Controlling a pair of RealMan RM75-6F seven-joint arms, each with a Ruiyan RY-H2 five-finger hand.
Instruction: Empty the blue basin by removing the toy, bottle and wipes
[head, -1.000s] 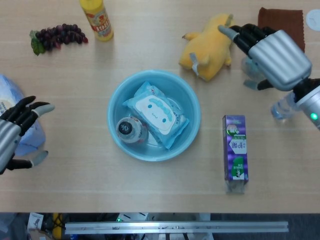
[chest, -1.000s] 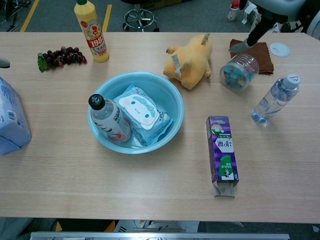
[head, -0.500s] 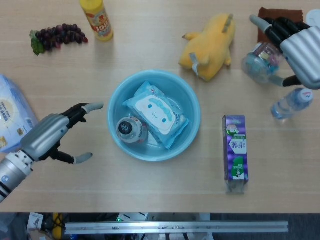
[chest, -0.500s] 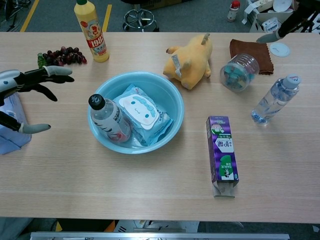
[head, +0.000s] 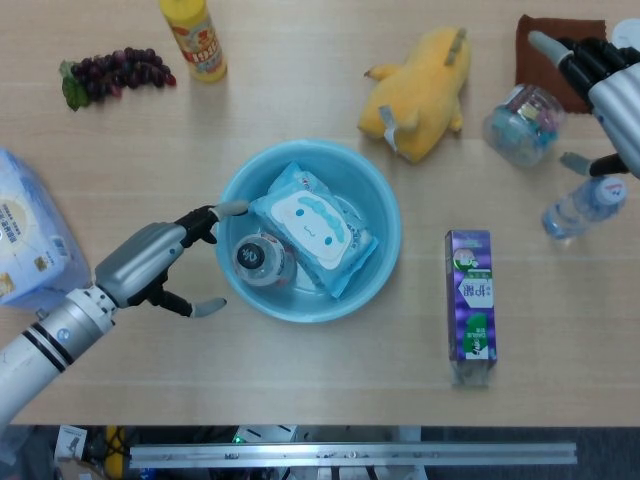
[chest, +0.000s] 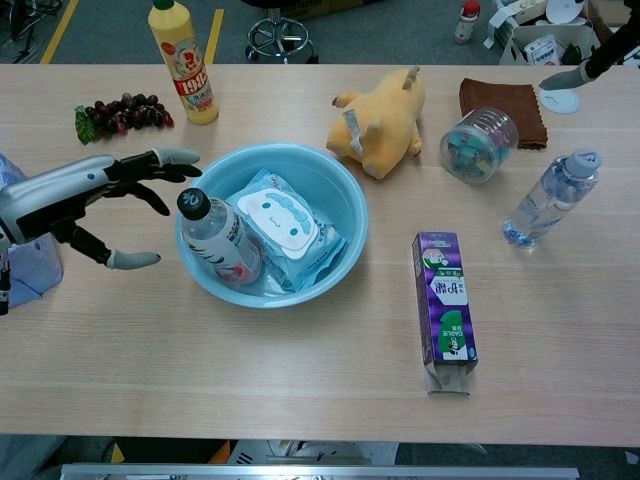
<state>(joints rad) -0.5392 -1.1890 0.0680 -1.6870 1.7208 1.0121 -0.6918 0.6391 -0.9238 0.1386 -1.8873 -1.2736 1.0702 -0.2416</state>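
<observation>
Bottle and wipes lie in the blue basin, the left hand spread just beside it.

The bottle (head: 262, 260) leans in the blue basin (head: 385, 250) on the side nearest the left hand (head: 155, 262), its dark cap just beyond that hand's fingertips (head: 234, 208), which reach to the rim without plainly touching anything; the hand is wide apart and holds nothing. The wipes (head: 313, 227) lie flat against the bottle, on its side away from the left hand. The yellow toy (head: 420, 90) rests on the table outside the basin, just short of the right hand (head: 606, 88), which hovers at the frame edge with fingers spread, holding nothing. Below that hand's fingers lies a clear jar (head: 520, 123); a water bottle (head: 581, 208) lies beneath its palm side.
</observation>
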